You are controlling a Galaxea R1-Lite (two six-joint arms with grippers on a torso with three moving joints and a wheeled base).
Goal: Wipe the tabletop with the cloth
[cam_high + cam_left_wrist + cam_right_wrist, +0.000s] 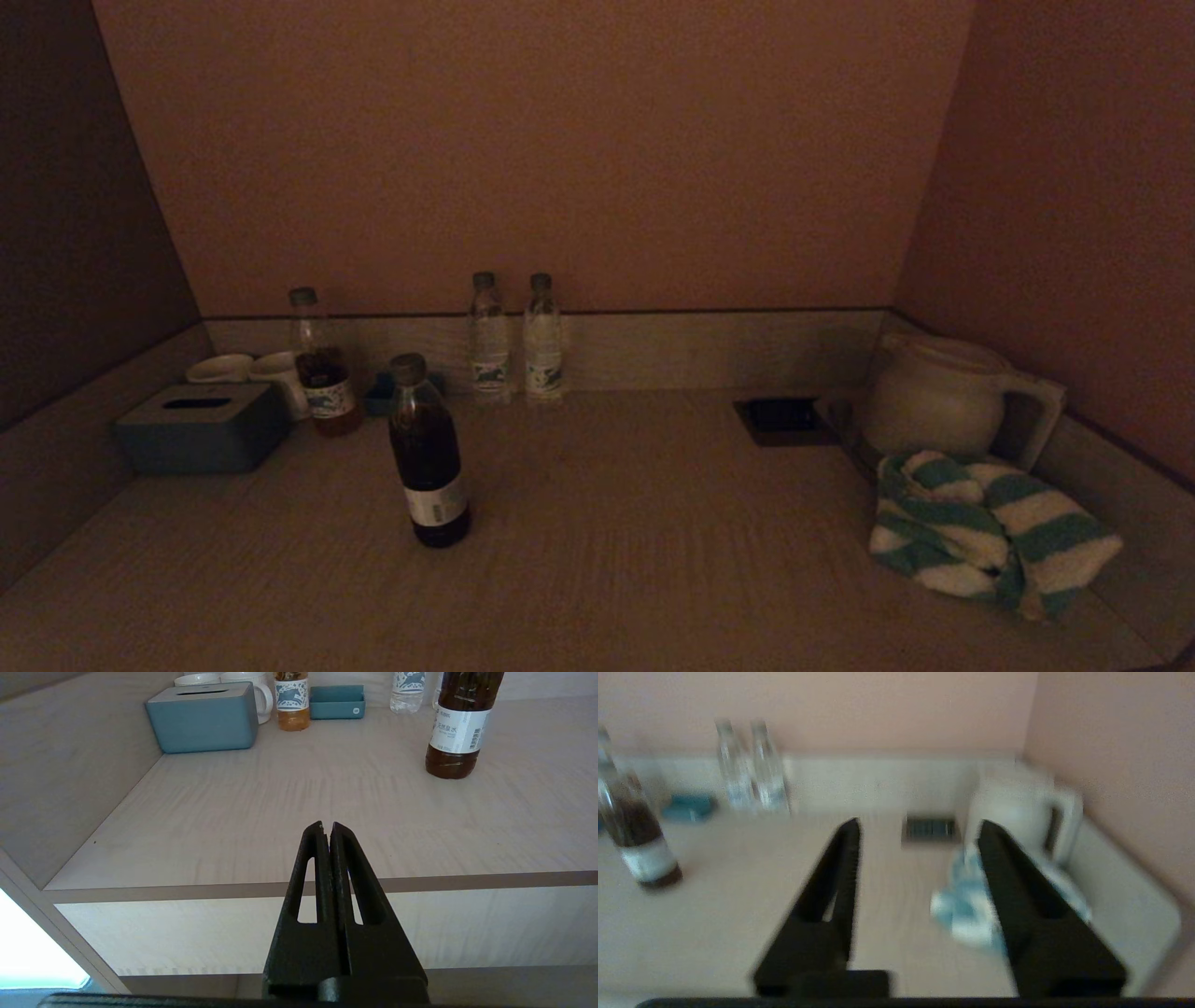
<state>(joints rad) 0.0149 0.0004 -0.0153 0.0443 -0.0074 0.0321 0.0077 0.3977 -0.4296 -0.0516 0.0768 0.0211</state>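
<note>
Striped cloth (990, 532) lies crumpled at the right side of the tabletop (635, 523), just in front of the white kettle (934, 397) and touching its base area. We judge the step in hand to be the closing of the empty right gripper.

Right gripper (917, 828) is about half open, closing and empty, above the near part of the tabletop, pointed toward the cloth. Left gripper (327, 828) is pressed closed on nothing, parked out past the front edge.

To take the cloth well, we would come down over the highest fold of the cloth and pinch a thick bunch, keeping the fingers off the kettle (it stands very near). The dark tea bottle (429, 457) stands alone mid-table and would obstruct a wide sweep.

Hard to make out: neither arm appears in the head view; the kettle's base is partly covered by the cloth. We cannot tell what the dark recessed panel (780, 422) is.
</note>
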